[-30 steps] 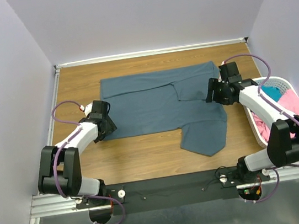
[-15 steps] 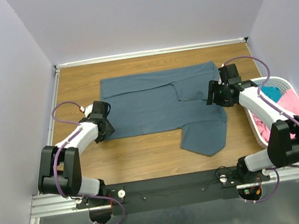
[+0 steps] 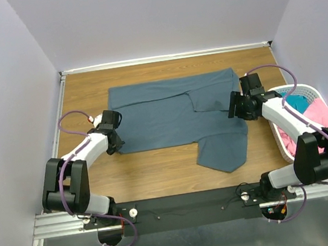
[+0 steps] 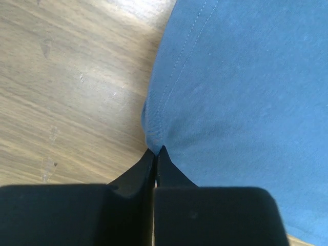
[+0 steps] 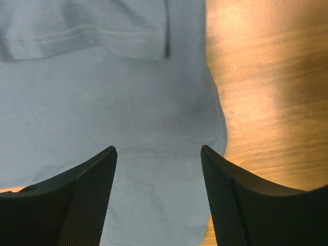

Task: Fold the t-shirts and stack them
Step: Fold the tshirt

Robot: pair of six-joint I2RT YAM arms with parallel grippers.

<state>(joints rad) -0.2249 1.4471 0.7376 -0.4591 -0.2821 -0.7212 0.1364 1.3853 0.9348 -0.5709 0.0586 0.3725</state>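
Left fingers (image 4: pixel 134 178) are pressed together, tip against tip, with the folded left edge of the slate blue-grey t-shirt (image 4: pixel 246 92) pinched between them. The cloth puckers into a small fold right at the tips, and bare wood of the table (image 4: pixel 66 87) lies just to their left. From above, this arm reaches in low from the left side, its fingers (image 3: pixel 118 145) at the shirt's near-left corner.

The shirt (image 3: pixel 169 113) lies spread across the middle of the table (image 3: pixel 158 168), mostly flat. One sleeve is turned in over the body near the far right, and another part hangs out toward the near edge in a point.

Right fingers (image 5: pixel 89 179) stand wide apart and hold nothing. Shirt cloth (image 5: pixel 118 102) fills the gap between them, its right edge curving past the right-hand finger. Whether the tips touch the cloth cannot be told. From above they (image 3: pixel 233 104) sit over the shirt's right edge.

Further right, at the table's edge, a white basket (image 3: pixel 298 87) holds a teal t-shirt (image 3: pixel 297 102) and a pink t-shirt (image 3: pixel 322 114) bunched together.
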